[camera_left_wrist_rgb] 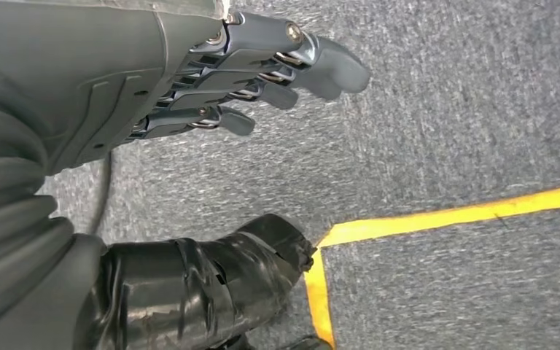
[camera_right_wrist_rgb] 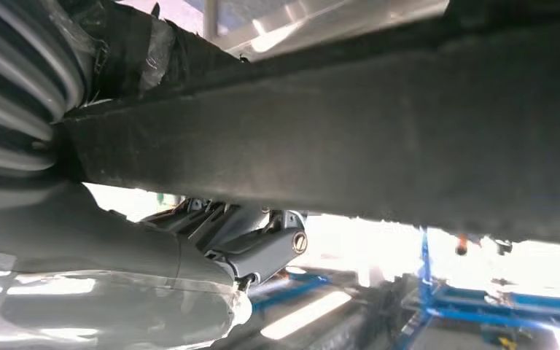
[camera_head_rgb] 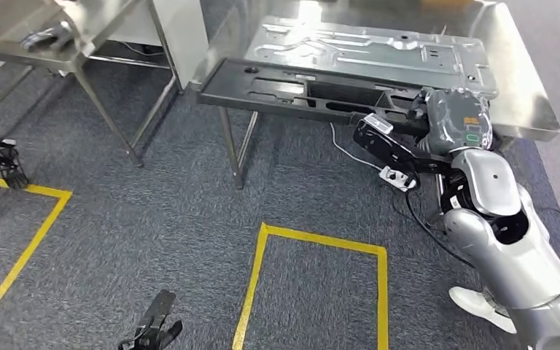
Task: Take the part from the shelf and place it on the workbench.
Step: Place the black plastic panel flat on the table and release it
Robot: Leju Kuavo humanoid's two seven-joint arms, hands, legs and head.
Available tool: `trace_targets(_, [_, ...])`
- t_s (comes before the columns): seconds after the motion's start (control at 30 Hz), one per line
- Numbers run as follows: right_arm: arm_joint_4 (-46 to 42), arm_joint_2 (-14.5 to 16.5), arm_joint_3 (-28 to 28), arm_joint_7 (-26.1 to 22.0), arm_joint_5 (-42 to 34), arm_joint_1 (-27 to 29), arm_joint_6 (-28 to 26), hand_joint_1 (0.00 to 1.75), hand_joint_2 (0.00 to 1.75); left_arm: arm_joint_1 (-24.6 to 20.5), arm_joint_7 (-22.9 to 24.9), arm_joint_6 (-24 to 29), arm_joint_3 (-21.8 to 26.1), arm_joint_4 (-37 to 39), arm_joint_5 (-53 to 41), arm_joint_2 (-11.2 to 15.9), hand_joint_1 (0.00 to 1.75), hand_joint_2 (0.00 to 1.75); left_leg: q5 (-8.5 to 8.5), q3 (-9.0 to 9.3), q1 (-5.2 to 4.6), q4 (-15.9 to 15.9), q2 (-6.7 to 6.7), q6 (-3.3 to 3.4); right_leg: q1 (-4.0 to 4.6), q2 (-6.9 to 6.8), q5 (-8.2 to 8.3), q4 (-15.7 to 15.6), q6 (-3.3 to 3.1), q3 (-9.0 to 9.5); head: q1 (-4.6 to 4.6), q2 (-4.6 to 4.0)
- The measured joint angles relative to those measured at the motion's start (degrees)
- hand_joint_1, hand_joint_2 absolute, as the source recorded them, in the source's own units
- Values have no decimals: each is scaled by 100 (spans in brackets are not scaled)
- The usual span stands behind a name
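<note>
Steel workbench (camera_head_rgb: 525, 109) runs from about twelve o'clock to two o'clock in the head view, and the part (camera_head_rgb: 277, 84), a long dark panel, lies partly on its front edge at about one o'clock, overhanging toward eleven o'clock past the bench leg. A silver stamped sheet (camera_head_rgb: 379, 47) lies on the bench top just behind it. The right hand (camera_head_rgb: 390, 146) reaches in from three o'clock under the part's near end; its dark fingers look hooked beneath the edge, supporting the part, though the closure itself is hidden. A second steel table (camera_head_rgb: 80, 44) stands at ten o'clock, and yellow floor tape (camera_head_rgb: 321, 240) marks a box at six o'clock on grey carpet.

Left wrist view: the left hand (camera_left_wrist_rgb: 262, 69) hangs over the carpet, fingers open and nearly straight with nothing in them, the yellow tape corner below it.

Right wrist view: the part's dark underside (camera_right_wrist_rgb: 335, 138) crosses the picture, with the right hand's thumb side above and its grey fingers (camera_right_wrist_rgb: 255, 237) underneath, so the hand appears clamped on the panel edge.

My judgement is that the placing is nearly done but the part is not yet fully seated. To do it well, push the panel further onto the bench until no long end overhangs, keep it level so it does not ride up over the silver sheet, and only then ease the fingers out from beneath, downward and clear of the bench rim.
</note>
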Motion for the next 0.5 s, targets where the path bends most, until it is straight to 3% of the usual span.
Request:
trace_targets(0.07, [-14, -15, -13, 8, 47, 33, 13, 175, 175, 17, -10, -1, 3, 0, 7, 16, 0, 175, -39, -13, 7, 34, 8, -50, -5, 17, -5, -32, -77, 31, -3, 0])
trace_targets(0.13, [-18, -36, -30, 16, 91, 55, 36, 175, 175, 20, -25, -9, 7, -1, 11, 16, 0, 175, -101, -171, 23, 356, 15, -114, -17, 22, -49, -38, -138, 106, -7, 0])
trace_targets(0.23, [-19, -50, -45, 16, 121, 83, 71, 175, 175, 28, -32, -15, 30, -1, 18, 16, 0, 175, -366, -858, 50, 1408, 20, -184, -19, 21, -154, -47, -189, 241, -16, 0])
trace_targets(0.3, [-18, -60, -51, 17, 128, 116, 81, 175, 175, 52, -30, -15, 46, -1, 21, 19, 0, 175, -398, -1195, 54, 1668, 20, -173, -13, 27, -243, -47, -191, 355, -17, 0])
trace_targets(0.33, [-18, -65, -53, 17, 135, 131, 84, 175, 175, 59, -30, -15, 50, -1, 21, 21, 0, 175, -250, -1219, 48, 1508, 20, -149, -11, 29, -292, -47, -190, 424, -16, 0])
trace_targets(0.4, [-18, -78, -61, 16, 173, 153, 96, 175, 175, 61, -31, -16, 56, -1, 21, 31, 0, 175, 323, -1040, 12, 749, 17, -74, -13, 32, -390, -54, -178, 565, -15, 0])
trace_targets(0.43, [-19, -81, -72, 16, 199, 165, 109, 175, 175, 59, -31, -17, 62, 0, 21, 39, 0, 175, 519, -939, -17, 409, 13, -38, -14, 39, -431, -66, -161, 617, -15, 0])
trace_targets(0.5, [-23, -93, -103, 17, 243, 200, 146, 175, 175, 58, -32, -18, 72, 1, 21, 57, 0, 175, 674, -811, -61, 55, 5, 20, -15, 52, -473, -97, -105, 680, -19, 0])
